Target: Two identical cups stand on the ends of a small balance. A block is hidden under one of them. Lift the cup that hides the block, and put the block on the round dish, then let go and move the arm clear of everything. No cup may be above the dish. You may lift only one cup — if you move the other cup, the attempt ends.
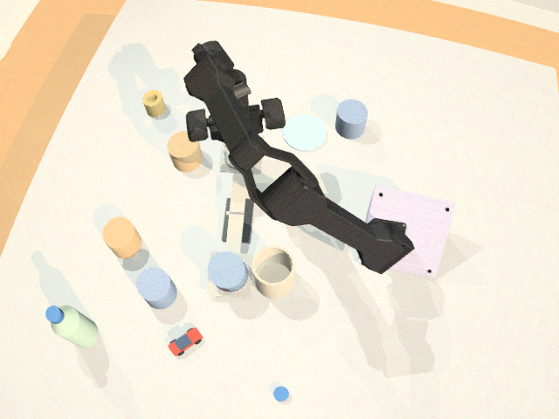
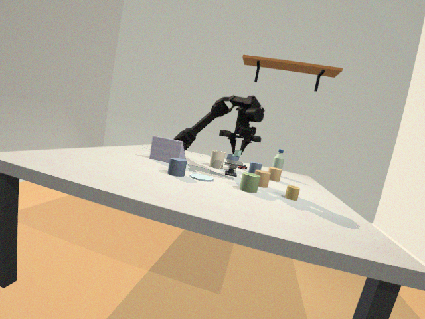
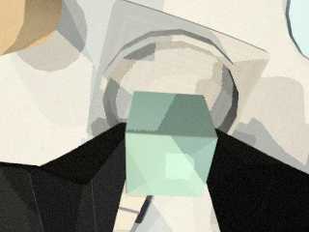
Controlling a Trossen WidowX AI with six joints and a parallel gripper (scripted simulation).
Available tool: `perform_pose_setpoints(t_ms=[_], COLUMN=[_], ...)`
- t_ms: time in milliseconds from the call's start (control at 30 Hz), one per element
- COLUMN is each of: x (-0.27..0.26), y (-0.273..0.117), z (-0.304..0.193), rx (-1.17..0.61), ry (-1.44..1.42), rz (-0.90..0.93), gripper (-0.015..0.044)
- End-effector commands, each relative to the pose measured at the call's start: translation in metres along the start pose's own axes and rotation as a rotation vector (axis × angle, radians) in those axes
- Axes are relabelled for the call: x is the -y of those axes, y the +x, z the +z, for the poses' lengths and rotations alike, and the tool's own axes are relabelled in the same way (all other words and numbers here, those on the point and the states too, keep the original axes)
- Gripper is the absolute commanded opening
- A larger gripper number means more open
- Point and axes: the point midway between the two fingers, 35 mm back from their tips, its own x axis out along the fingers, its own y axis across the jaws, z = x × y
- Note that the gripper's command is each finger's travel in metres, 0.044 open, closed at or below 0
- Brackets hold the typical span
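My gripper is shut on a pale green block and holds it a little above the bare far pan of the balance. In the top view the arm hides the block and that pan. A blue cup stands upside down on the near pan. A like blue cup stands on the table just right of the round pale dish. The dish also shows at the right edge of the wrist view.
Around the balance stand two orange cylinders, a yellow spool, a blue cylinder, an open beige cup and a green cylinder. A bottle, a red toy car and the lilac arm base plate lie further out.
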Motion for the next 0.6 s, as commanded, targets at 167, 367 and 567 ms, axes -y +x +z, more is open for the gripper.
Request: perform_pose_setpoints(t_ms=[167, 367, 567], x=[0.003, 0.004, 0.039], y=[-0.049, -0.057, -0.036], z=[0.0, 0.0, 0.027], rx=[0.033, 0.036, 0.035], ry=[0.029, 0.035, 0.015], rz=[0.018, 0.02, 0.006], gripper=[0.0, 0.0, 0.0])
